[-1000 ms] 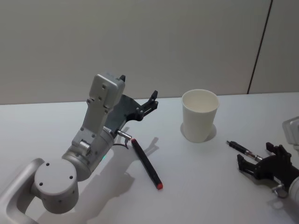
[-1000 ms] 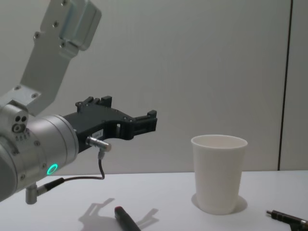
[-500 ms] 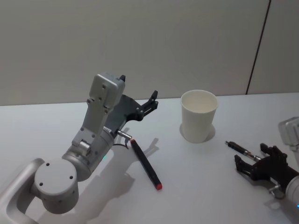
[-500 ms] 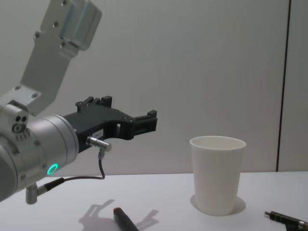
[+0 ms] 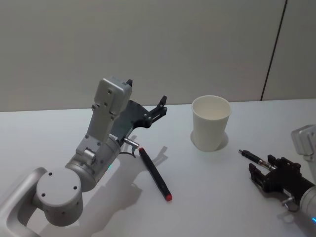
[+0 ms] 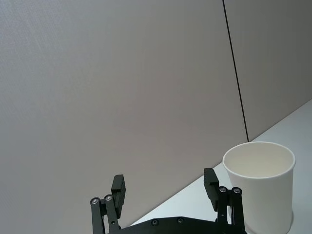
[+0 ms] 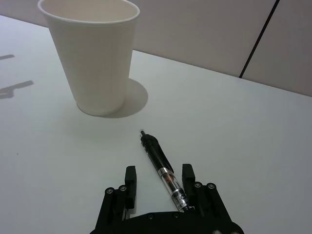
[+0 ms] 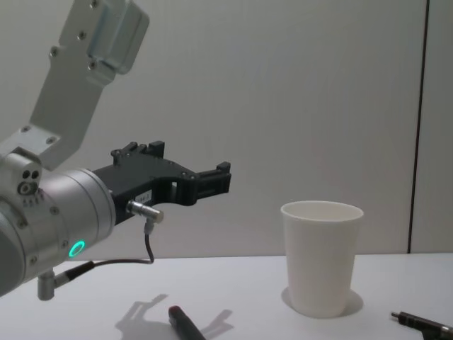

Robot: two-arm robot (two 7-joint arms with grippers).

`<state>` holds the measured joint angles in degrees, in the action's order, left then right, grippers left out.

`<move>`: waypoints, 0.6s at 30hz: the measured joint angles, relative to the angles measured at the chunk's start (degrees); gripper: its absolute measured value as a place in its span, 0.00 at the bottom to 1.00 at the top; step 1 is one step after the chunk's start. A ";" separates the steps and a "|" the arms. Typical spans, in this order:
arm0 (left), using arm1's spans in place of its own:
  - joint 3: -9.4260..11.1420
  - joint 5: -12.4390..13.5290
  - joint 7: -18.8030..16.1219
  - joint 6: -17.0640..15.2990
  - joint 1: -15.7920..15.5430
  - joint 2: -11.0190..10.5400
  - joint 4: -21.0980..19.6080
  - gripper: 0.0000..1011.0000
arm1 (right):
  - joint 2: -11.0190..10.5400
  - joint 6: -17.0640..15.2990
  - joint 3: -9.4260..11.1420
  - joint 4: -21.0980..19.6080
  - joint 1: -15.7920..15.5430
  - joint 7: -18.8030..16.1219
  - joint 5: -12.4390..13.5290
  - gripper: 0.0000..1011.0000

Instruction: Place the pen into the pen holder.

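Observation:
The pen holder [image 5: 211,122] is a white paper cup standing upright at the table's middle right, also seen in the chest view as the cup [image 8: 322,258]. To its right, a black pen [image 5: 254,158] with a clear barrel section lies flat on the table. My right gripper [image 5: 265,170] is low over the table, half open, with its fingers on either side of the pen's [image 7: 163,170] front half; the clicker end points toward the cup [image 7: 95,58]. My left gripper [image 5: 146,93] hangs open and empty above the table, left of the cup [image 6: 261,185].
A black marker with a red end [image 5: 154,174] lies on the white table [image 5: 207,197] below the left gripper [image 8: 205,180]; its cap end [image 8: 180,320] shows in the chest view. A plain wall runs close behind the table.
My right gripper has hardly moved, but its fingers are now closing on the pen's front half. The left arm, cup and marker have not moved.

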<state>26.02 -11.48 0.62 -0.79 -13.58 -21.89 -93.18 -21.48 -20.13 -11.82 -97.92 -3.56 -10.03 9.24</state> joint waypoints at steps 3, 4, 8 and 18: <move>0.00 0.00 0.00 0.00 0.00 0.00 0.00 0.99 | 0.02 0.00 0.00 0.05 0.00 0.00 -0.04 0.55; 0.00 0.00 0.00 0.00 0.00 0.00 0.00 0.99 | 0.02 0.00 0.00 0.05 0.00 0.00 -0.04 0.54; 0.00 0.00 0.00 0.00 0.00 0.00 0.00 0.99 | 0.02 -0.01 0.02 0.11 0.00 0.00 -0.08 0.51; 0.00 0.00 0.00 0.00 0.00 0.00 0.00 0.99 | 0.03 -0.01 0.07 0.16 0.00 -0.01 -0.13 0.44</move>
<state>26.03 -11.48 0.63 -0.79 -13.59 -21.89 -93.18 -21.45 -20.14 -11.75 -97.76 -3.56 -10.04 9.11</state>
